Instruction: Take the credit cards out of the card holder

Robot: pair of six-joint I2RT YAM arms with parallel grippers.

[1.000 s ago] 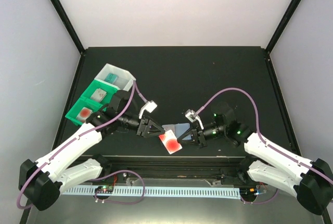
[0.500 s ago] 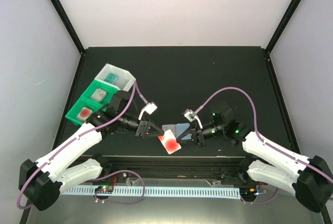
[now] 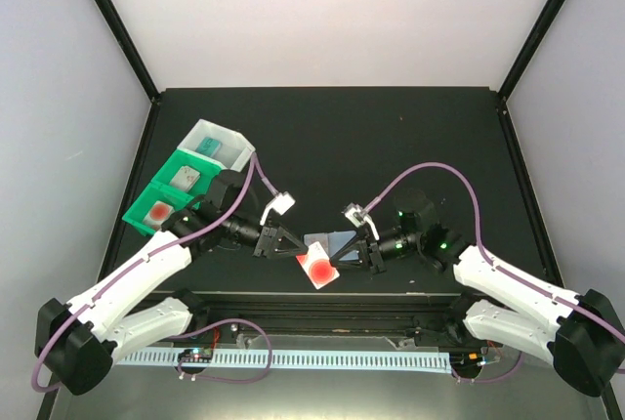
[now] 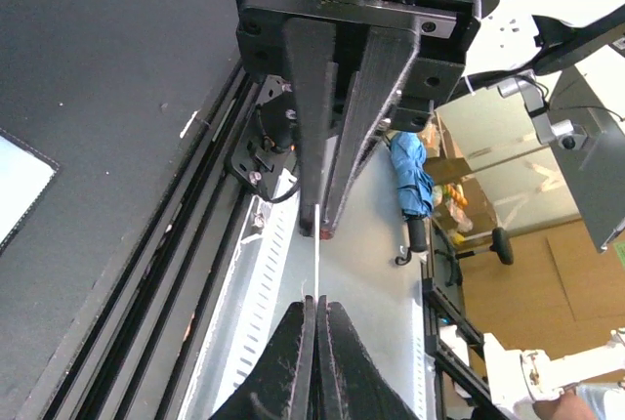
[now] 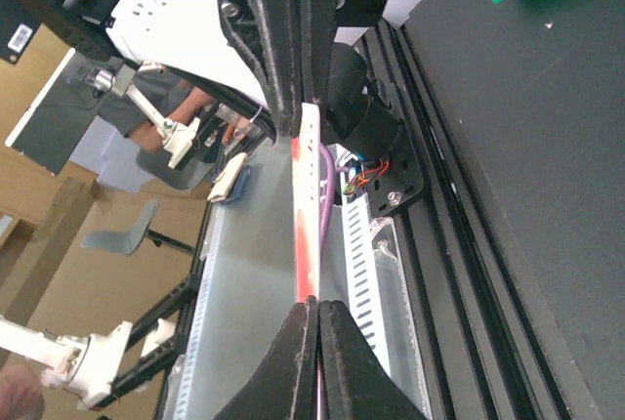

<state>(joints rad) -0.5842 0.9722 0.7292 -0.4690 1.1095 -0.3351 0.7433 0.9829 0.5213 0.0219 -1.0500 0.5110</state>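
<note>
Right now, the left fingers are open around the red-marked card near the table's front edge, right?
No: the left fingers are shut on the red-marked card near the table's front edge; the left wrist view shows them pinching it.

No text can be read anywhere. The card (image 3: 319, 269) bears a red round mark, a red patch and small dark marks; a white sticker (image 5: 20, 37) possibly carries print, too blurred.

It was a robotics lab: a black table (image 3: 391, 137) stood inside a booth of plain white panels (image 3: 322, 10) on black posts (image 3: 112, 20), and past its railed edge the wrist views showed a swivel chair (image 5: 122, 230), brown cardboard boxes (image 4: 513, 288) and another white robot arm (image 5: 73, 361)
</note>
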